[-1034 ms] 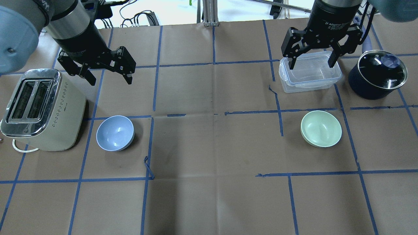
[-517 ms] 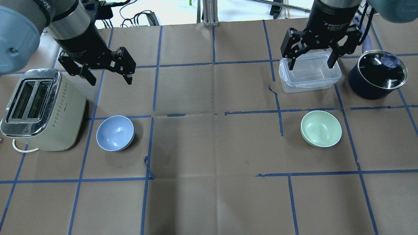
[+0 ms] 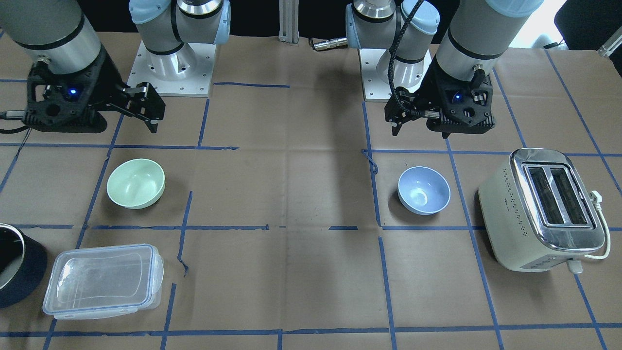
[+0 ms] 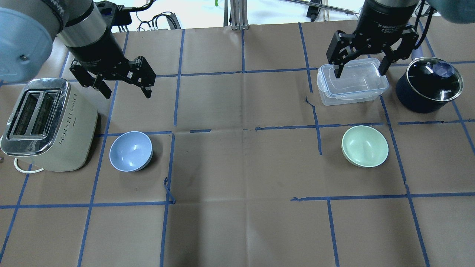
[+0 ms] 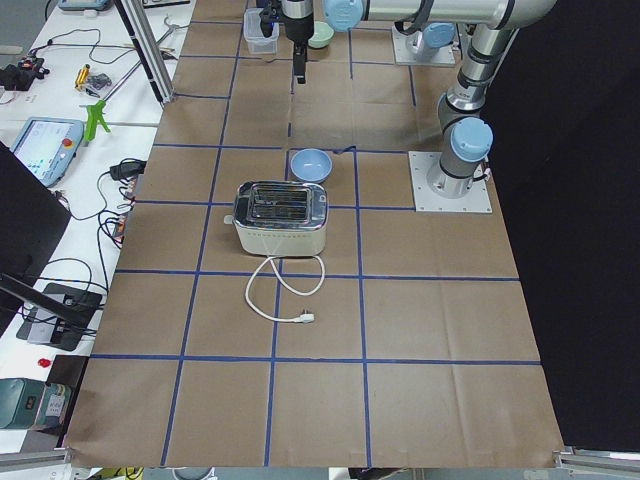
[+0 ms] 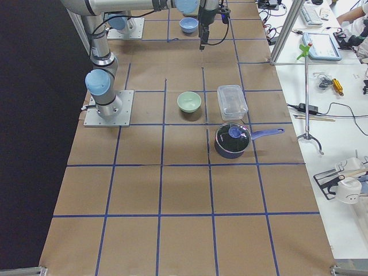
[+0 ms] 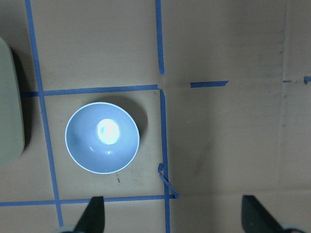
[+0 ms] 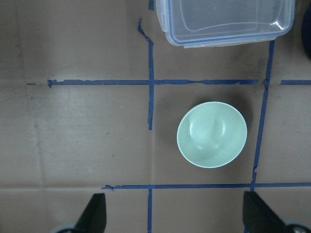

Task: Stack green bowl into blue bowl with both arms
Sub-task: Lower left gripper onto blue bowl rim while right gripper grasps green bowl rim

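Note:
The green bowl sits upright on the table's right half; it also shows in the right wrist view and the front view. The blue bowl sits upright on the left half, next to the toaster, and shows in the left wrist view and the front view. My left gripper is open and empty, held above the table behind the blue bowl. My right gripper is open and empty, held high above the table near the green bowl. The two bowls are far apart.
A cream toaster stands just left of the blue bowl, its cord trailing at the table's left end. A clear lidded container and a dark pot with a glass lid stand behind the green bowl. A loose tape end curls up near the blue bowl.
The right gripper has shifted slightly to the right in the overhead view; both are still open. Neither bowl has moved.

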Robot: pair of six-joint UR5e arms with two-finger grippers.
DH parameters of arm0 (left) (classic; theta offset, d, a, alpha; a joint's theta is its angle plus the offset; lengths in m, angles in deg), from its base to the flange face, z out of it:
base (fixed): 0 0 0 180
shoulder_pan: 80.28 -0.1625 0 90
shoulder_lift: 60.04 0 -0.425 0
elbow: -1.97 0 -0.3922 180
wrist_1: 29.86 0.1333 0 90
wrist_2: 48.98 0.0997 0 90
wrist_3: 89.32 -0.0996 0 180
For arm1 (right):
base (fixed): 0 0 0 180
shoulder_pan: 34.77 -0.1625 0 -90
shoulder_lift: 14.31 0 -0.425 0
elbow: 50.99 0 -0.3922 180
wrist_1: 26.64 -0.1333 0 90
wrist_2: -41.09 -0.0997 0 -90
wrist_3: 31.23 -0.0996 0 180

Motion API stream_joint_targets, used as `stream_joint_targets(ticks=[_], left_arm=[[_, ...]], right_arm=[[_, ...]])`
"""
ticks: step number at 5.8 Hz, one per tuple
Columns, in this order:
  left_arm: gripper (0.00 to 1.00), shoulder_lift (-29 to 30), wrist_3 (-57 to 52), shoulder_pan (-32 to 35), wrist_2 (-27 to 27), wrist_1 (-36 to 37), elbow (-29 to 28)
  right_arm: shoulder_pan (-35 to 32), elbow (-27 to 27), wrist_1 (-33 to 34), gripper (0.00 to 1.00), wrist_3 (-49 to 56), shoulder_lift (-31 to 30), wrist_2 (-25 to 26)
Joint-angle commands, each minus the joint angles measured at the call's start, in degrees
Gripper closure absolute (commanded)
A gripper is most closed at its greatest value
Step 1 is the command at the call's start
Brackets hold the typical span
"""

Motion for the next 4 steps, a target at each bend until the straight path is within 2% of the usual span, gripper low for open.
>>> stream_joint_targets(ticks=[1, 2, 3, 4], left_arm=[[0.02, 0.2, -0.7, -1.5, 0.0, 5.6, 7.9], [0.03, 0.9, -2.8, -5.1, -0.1, 15.4, 17.1], [0.03, 3.8, -5.0, -6.1, -0.2, 28.9, 25.1], [0.03, 8.3, -5.0, -5.7, -0.4, 33.4, 27.0]], right_arm=[[9.0, 0.2, -0.3, 0.00, 10.5, 0.5, -0.5], [11.6, 0.3, -0.3, 0.00, 14.4, 0.9, -0.7], [13.1, 2.0, 0.1, 0.00, 15.2, 1.2, -0.6], [16.8, 6.8, 6.1, 0.00, 18.6, 1.3, -0.6]])
